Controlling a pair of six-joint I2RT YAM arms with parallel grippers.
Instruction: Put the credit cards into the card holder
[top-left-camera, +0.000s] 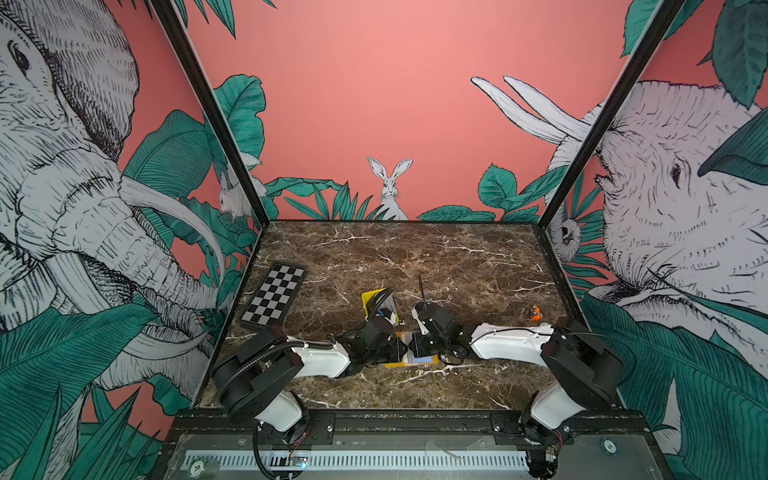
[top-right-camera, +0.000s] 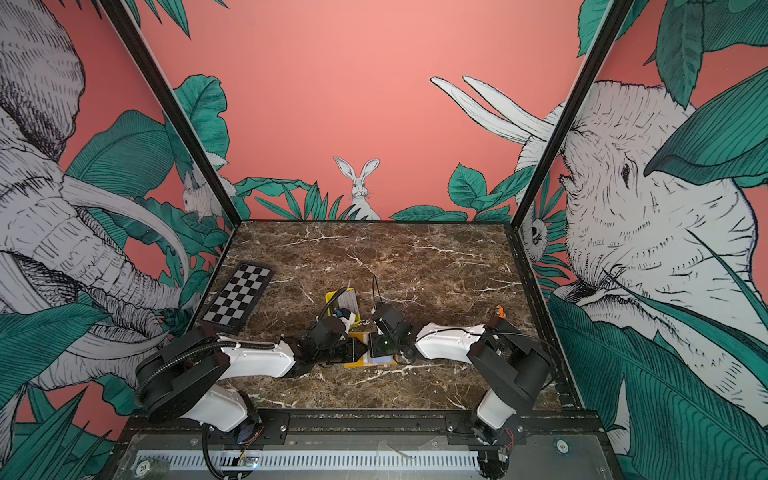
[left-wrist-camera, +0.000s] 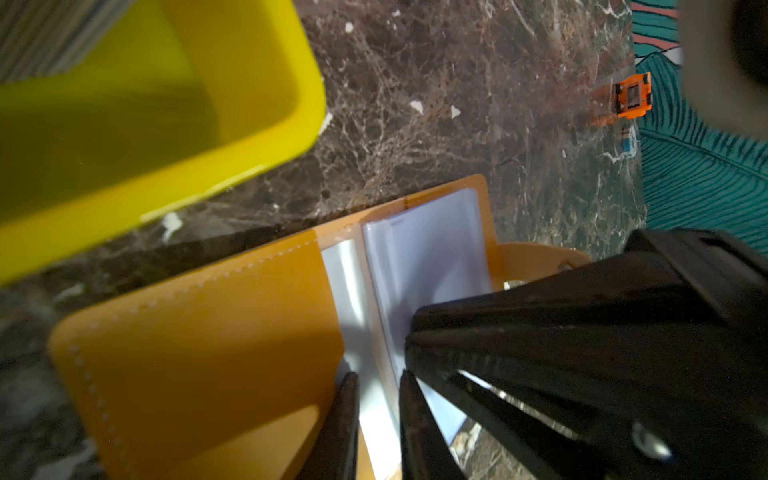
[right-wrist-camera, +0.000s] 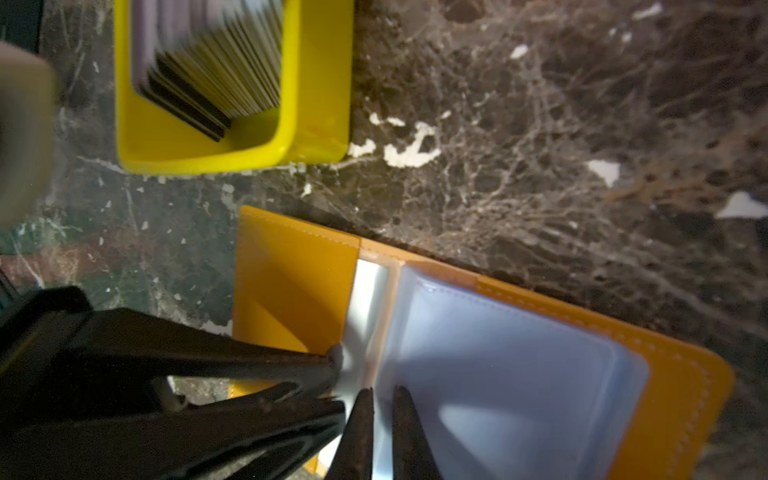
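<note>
The card holder (left-wrist-camera: 199, 353) (right-wrist-camera: 291, 282) lies open on the marble, orange-yellow covers down and clear sleeves up. My left gripper (left-wrist-camera: 376, 378) is part open over the sleeves near the spine at the holder's near edge. Right beside it, my right gripper (right-wrist-camera: 382, 392) pinches a clear sleeve between nearly closed fingers. The credit cards (right-wrist-camera: 216, 54) (left-wrist-camera: 50, 33) stand packed in a yellow tray (right-wrist-camera: 316, 83) just beyond the holder; neither gripper holds one. In both top views the wrists cover most of the card holder (top-left-camera: 395, 362) (top-right-camera: 357, 362) and hide the fingertips.
The yellow tray (top-left-camera: 371, 301) (top-right-camera: 332, 298) sits a short way behind the holder. A black-and-white checkerboard plate (top-left-camera: 274, 297) lies at the left edge. A small orange toy (top-left-camera: 535, 312) (left-wrist-camera: 631, 95) stands near the right wall.
</note>
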